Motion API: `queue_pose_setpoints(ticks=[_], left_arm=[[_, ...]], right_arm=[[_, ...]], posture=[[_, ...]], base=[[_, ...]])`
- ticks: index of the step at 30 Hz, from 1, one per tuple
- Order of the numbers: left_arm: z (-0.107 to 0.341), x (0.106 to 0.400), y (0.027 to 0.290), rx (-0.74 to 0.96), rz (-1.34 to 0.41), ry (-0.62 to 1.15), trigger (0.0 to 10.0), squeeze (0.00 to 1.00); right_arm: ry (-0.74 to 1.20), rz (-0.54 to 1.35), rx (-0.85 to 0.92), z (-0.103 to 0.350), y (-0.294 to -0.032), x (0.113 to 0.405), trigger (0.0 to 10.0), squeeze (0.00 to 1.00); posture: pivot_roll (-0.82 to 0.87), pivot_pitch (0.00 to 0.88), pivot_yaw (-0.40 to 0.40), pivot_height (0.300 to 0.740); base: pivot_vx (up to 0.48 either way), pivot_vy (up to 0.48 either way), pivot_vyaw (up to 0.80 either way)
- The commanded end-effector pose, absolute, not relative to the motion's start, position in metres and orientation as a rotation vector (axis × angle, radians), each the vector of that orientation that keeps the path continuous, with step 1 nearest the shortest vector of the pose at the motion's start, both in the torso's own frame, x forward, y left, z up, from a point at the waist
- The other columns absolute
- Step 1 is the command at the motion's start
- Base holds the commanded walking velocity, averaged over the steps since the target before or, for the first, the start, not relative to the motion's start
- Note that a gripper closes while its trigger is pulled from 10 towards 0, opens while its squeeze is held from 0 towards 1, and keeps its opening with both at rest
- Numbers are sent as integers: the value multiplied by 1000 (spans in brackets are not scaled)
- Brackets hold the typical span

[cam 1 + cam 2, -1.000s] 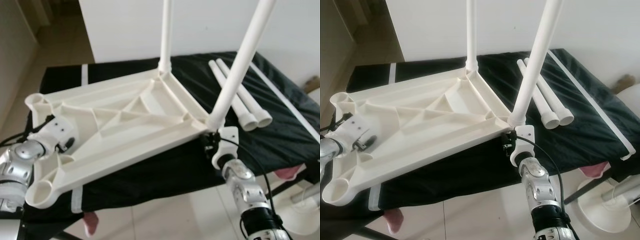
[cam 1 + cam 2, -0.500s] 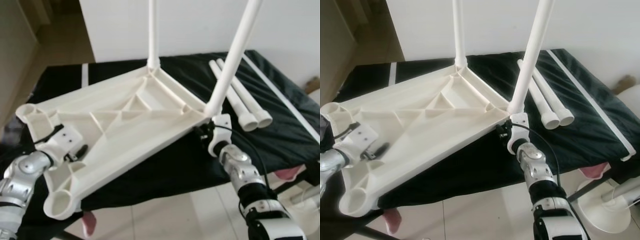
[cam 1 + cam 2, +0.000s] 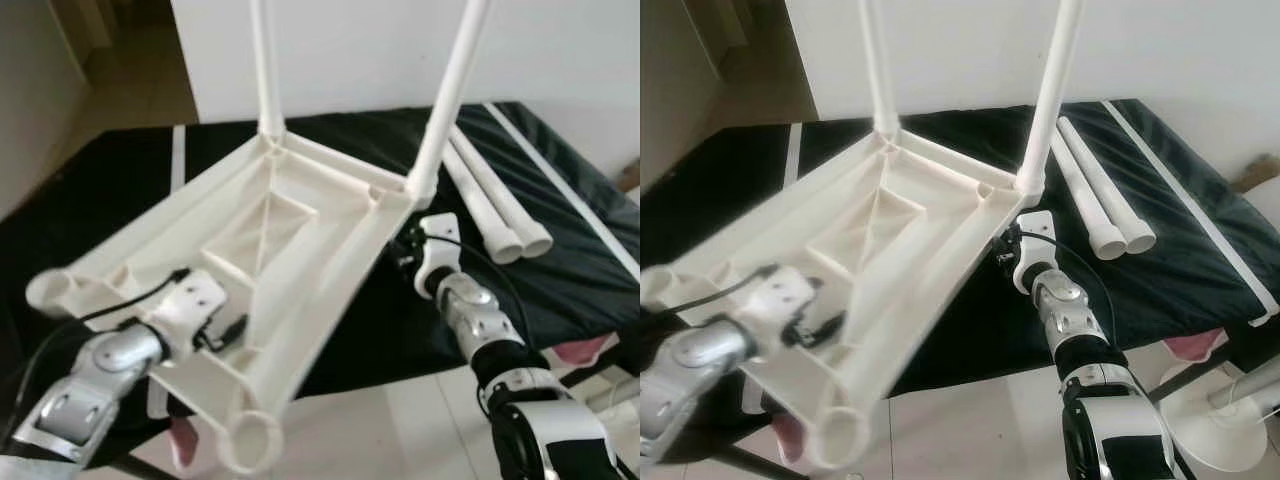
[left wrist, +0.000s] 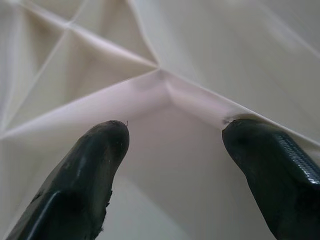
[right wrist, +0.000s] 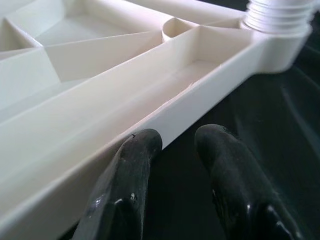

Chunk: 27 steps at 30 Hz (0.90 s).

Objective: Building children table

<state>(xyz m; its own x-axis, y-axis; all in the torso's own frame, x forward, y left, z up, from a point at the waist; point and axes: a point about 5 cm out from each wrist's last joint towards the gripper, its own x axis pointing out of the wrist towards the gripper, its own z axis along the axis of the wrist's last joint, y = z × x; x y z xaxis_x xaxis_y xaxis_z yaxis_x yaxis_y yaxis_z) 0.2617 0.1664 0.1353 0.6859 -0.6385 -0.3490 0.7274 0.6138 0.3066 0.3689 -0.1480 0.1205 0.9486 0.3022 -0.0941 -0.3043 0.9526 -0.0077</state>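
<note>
Reaching into the upturned white tabletop [image 3: 290, 250], my left gripper [image 4: 172, 145] has its fingers spread wide over the ribs, gripping nothing. Rightward, my right gripper [image 5: 177, 145], fingers slightly parted, touches the tabletop's edge above the black-covered counter [image 3: 560, 230], near two loose legs [image 3: 495, 200].

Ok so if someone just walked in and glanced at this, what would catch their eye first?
First, the big white tabletop, upside down and tilted over the black-covered bench, ribbed underside showing, with two legs fitted at its far corners. Next, the robot's arms either side: the left pincer open against the ribbing, the right pincer at the near rim. Two spare legs lie on the cloth to the right.
</note>
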Motion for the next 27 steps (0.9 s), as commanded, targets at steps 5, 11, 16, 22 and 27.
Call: queue_pose_setpoints(ticks=[5, 11, 16, 22, 27], left_arm=[[148, 258, 166, 458, -1114, 219, 10000, 0], [175, 280, 202, 414, -866, 77, 10000, 0], [188, 260, 195, 283, -975, -31, 10000, 0], [187, 241, 192, 177, -1160, -23, 10000, 0], [167, 229, 190, 256, -1237, 111, 10000, 0]], right_arm=[[70, 329, -5, 117, -144, 365, 10000, 0], [-29, 232, 9, 127, -169, 360, 10000, 0], [-85, 197, 2, 135, -186, 353, 10000, 0], [-111, 195, -19, 141, -196, 345, 10000, 0], [-114, 194, -43, 145, -205, 338, 10000, 0]], posture=[[84, 49, -22, 740], [78, 51, -21, 740], [70, 58, -23, 740], [67, 61, -29, 740], [66, 64, -38, 740]], base=[[0, 0, 0], [0, 0, 0], [0, 0, 0], [0, 0, 0], [0, 0, 0]])
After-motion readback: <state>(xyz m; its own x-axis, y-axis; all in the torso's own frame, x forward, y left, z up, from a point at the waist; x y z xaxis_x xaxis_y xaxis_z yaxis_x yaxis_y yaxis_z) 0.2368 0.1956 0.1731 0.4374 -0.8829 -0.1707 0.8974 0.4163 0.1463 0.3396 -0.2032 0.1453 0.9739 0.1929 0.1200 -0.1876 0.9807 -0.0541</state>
